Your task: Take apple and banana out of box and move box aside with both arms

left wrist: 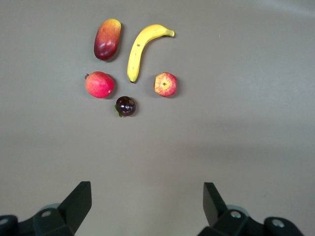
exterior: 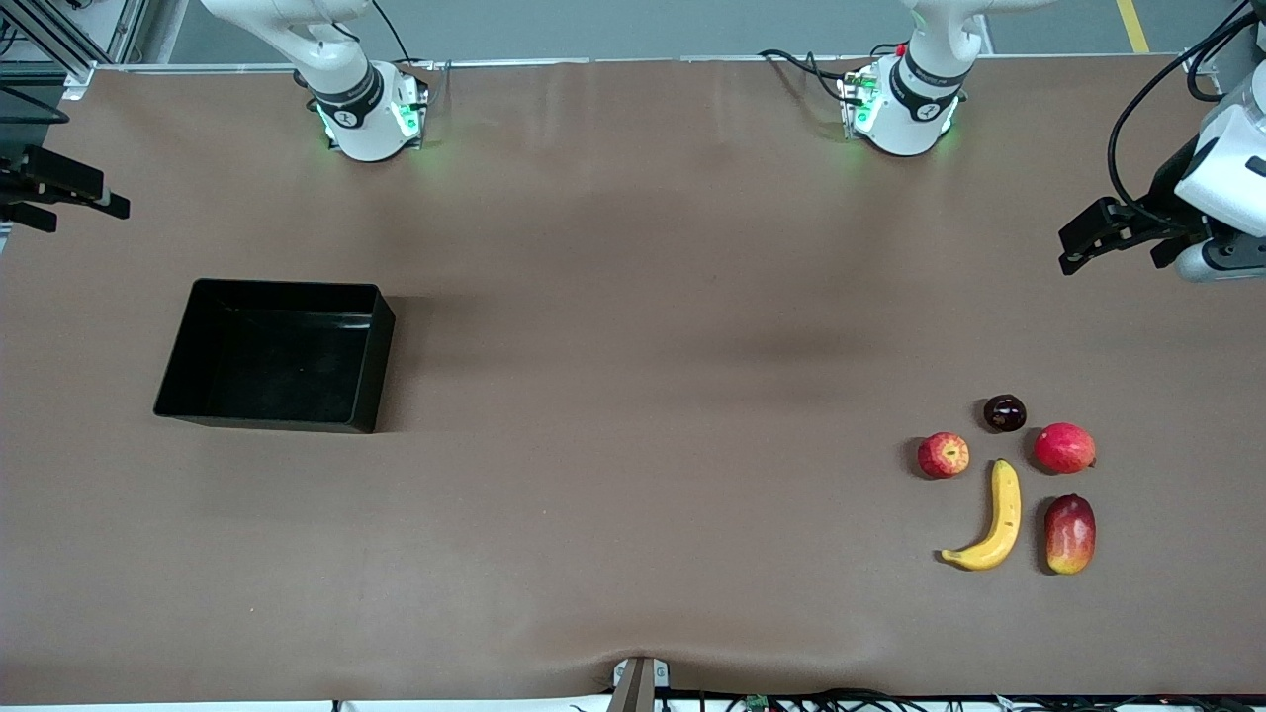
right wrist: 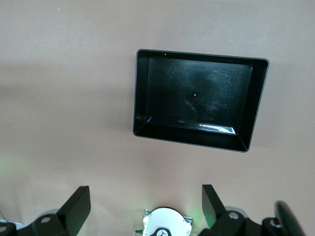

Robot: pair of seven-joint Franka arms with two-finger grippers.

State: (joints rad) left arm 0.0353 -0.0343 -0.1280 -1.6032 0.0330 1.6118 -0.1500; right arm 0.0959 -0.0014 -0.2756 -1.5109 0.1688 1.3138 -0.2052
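The black box (exterior: 277,354) sits empty on the tabletop (exterior: 633,396) at the right arm's end. The banana (exterior: 992,518) and apple (exterior: 944,455) lie at the left arm's end. The left gripper (left wrist: 146,204) and right gripper (right wrist: 145,206) both hang up high, fingers wide apart, holding nothing.

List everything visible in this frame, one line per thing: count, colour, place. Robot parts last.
box: one, glossy black, empty, toward the right arm's end of the table.
banana: one, yellow, toward the left arm's end, among the other fruit.
apple: one, red with yellowish streaks, beside the banana's upper tip.
round red fruit: one, red, farther from the front camera than the mango.
mango: one, red-yellow, beside the banana.
plum: one, dark, farthest of the fruit from the front camera.
table: one, brown cover.
left tool: black, open, empty, over bare table short of the fruit.
right tool: black, open, empty, over bare table near the box.
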